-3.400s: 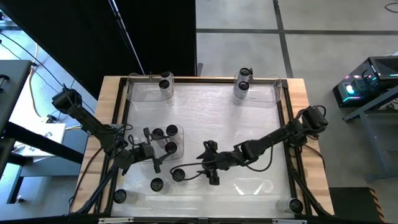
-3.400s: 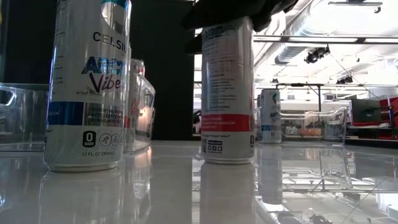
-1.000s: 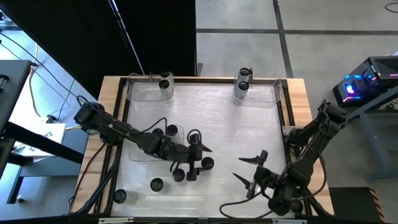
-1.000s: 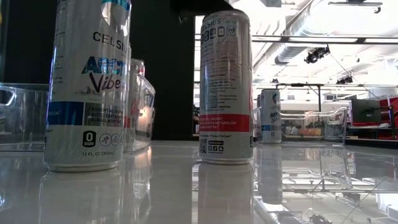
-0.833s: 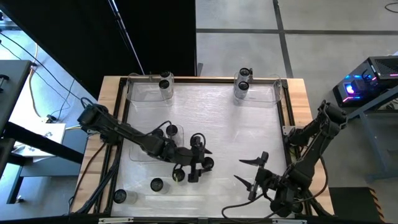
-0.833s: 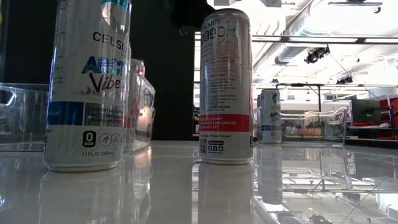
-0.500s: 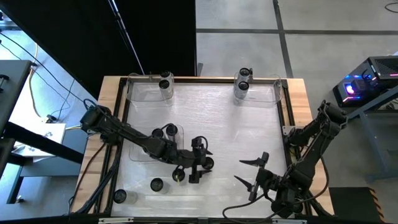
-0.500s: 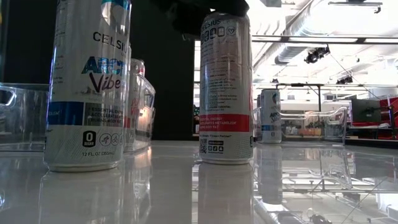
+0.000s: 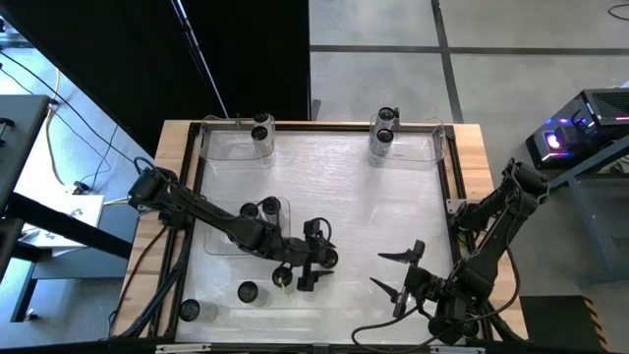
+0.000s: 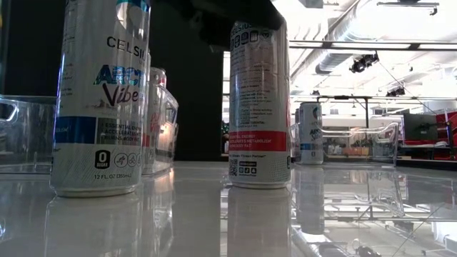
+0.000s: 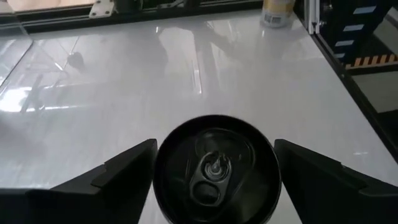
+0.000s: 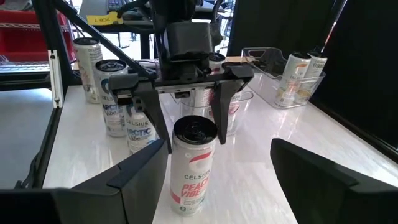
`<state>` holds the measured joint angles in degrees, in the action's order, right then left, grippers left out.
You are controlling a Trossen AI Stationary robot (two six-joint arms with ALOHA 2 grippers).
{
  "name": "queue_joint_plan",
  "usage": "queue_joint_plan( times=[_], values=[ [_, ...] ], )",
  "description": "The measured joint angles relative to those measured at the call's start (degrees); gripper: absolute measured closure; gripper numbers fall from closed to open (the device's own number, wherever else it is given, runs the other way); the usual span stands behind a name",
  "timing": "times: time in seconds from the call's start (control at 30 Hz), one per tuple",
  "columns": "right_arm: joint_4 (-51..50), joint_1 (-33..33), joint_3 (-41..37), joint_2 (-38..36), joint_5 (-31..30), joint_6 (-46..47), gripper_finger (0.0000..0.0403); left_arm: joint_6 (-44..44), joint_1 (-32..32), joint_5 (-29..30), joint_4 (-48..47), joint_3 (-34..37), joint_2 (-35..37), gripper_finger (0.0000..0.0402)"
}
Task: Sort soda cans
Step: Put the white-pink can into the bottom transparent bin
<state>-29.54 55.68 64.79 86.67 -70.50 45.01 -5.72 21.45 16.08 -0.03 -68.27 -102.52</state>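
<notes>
Bench, left to right.

Near-left corner: one soda can (image 9: pixel 189 311); another (image 9: pixel 247 292) just inward of it.

Left-centre: clear tray (image 9: pixel 218 243) holding upright cans (image 9: pixel 270 206).

Far edge: left tray (image 9: pixel 228 144) with two cans; right tray (image 9: pixel 418 146) with two cans.

Centre, toward the near edge: peach-labelled can (image 12: pixel 193 164) standing upright on the bare bench top. Left gripper (image 12: pixel 185 99) poised directly over it, fingers (image 11: pixel 118 168) spread wide either side of the can's top, not gripping.

Near-right corner: right gripper (image 9: pixel 398 271) parked above the bench, fingers wide apart, holding nothing.
</notes>
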Motion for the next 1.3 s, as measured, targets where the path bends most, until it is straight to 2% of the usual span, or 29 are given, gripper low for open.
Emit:
queue_joint_plan(
  times=[0.2, 0.33, 0.47, 0.7, 0.87, 0.97, 1.1, 1.3],
  values=[
    [0.0, 0.0, 0.0, 0.0, 0.04, 0.0, 0.0121, 0.34, -0.21, -0.69, 0.14, 0.02, -0.09, 0.0156],
    [0.02, 0.0, 0.0, 0.0, 0.28, 0.0, 0.0121, 1.32, -0.2, -0.79, -0.73, -0.19, 0.73, 0.0158],
    [0.07, 0.0, 0.0, 0.0, 0.44, -0.01, 0.0121, 2.19, 0.65, 1.14, -3.8, -2.79, 4.62, 0.0158],
    [-0.17, -0.05, 0.0, -0.02, 0.02, -0.26, 0.0121, 8.92, 7.06, 17.81, -9.73, -4.44, 17.83, 0.0158],
    [-0.2, -0.15, 0.0, -0.02, 0.0, -0.26, 0.0121, 8.85, 14.71, 28.95, -15.26, -4.63, 27.71, 0.0158],
    [-0.18, -0.15, 0.0, -0.02, -0.29, -0.26, 0.0121, 5.39, 19.52, 32.22, -23.56, -4.44, 31.3, 0.0158],
    [-0.2, -0.15, 0.0, -0.02, -1.49, -0.26, 0.0121, -3.4, 24.65, 36.71, -34.18, -4.5, 35.92, 0.0158],
    [-0.2, -0.17, 0.0, -0.02, -2.14, -0.26, 0.0121, -17.52, 28.41, 36.36, -51.17, -4.46, 39.21, 0.0158]
  ],
)
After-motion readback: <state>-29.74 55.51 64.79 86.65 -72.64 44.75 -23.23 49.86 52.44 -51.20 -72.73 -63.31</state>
